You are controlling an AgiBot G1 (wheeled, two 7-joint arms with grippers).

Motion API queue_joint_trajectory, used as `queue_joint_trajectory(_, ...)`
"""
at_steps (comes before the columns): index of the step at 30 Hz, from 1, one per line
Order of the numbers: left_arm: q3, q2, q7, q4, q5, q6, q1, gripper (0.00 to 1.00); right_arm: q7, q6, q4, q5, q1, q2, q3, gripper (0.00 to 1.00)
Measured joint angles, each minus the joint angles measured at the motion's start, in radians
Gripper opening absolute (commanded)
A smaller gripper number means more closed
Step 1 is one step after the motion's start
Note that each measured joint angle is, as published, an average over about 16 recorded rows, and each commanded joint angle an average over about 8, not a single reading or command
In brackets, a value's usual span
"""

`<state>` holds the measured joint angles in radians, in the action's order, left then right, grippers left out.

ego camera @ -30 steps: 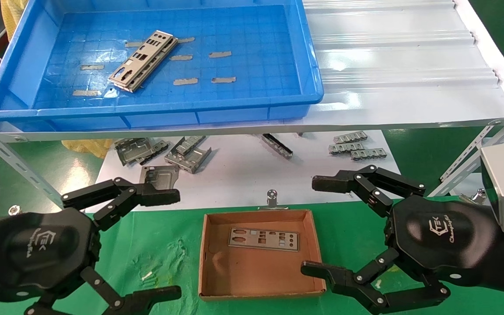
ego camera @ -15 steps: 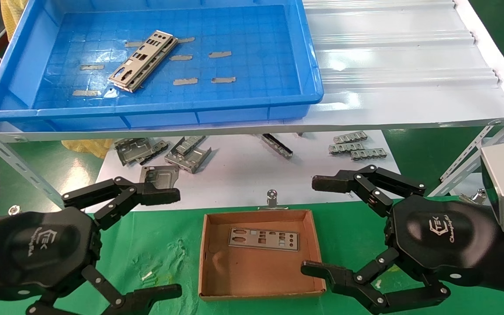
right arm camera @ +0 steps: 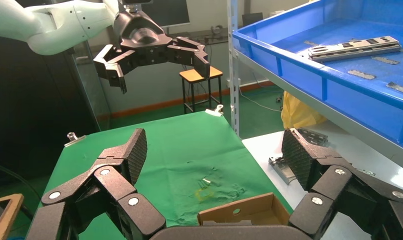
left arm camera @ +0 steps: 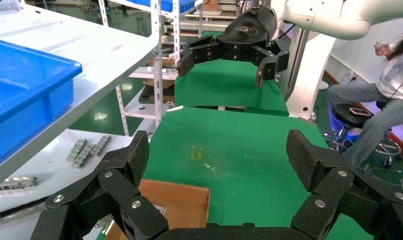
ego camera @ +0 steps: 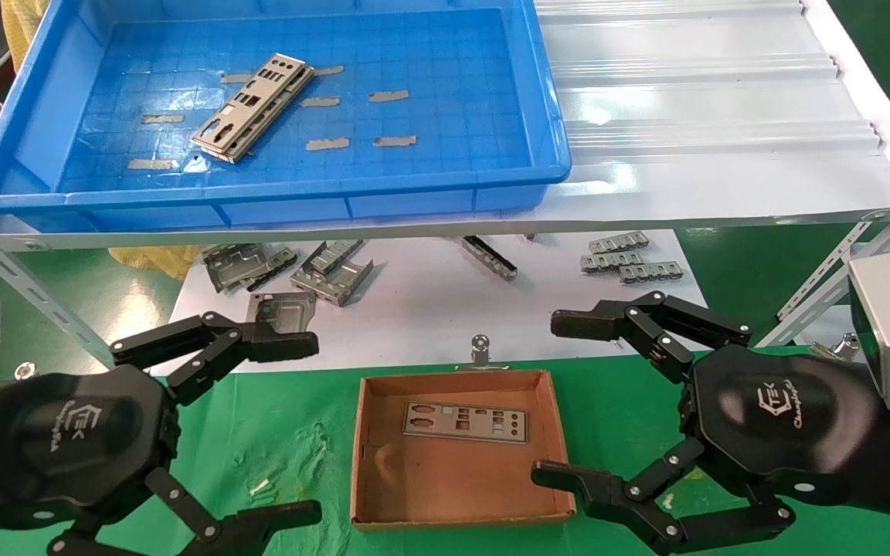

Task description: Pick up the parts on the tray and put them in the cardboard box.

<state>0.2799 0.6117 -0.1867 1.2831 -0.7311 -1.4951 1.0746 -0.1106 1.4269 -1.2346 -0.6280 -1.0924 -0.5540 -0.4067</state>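
We log one part in the box, stacked parts on the tray, both end effectors, left and right, spread, empty, flanking the box: next, we judge, a reach to the tray.

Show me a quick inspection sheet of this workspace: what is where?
Surface: green cloth low down, white shelf above.
Job's things: metal plates stacked in the blue tray; one plate lies flat in the cardboard box.
Clutter: grey brackets and notched strips on the white sheet under the shelf.
Grippers: left gripper and right gripper open, empty, either side of the box.
Cables: some on the floor.
Surroundings: seated person, stool.
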Motion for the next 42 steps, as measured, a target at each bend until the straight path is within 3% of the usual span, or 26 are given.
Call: queue_joint_trajectory(42,0.0,0.0,0.0,-0.001,0.0,0.0,0.0,1.0,0.0,0.0,0.0,0.0,0.0,0.0,0.0,1.0)
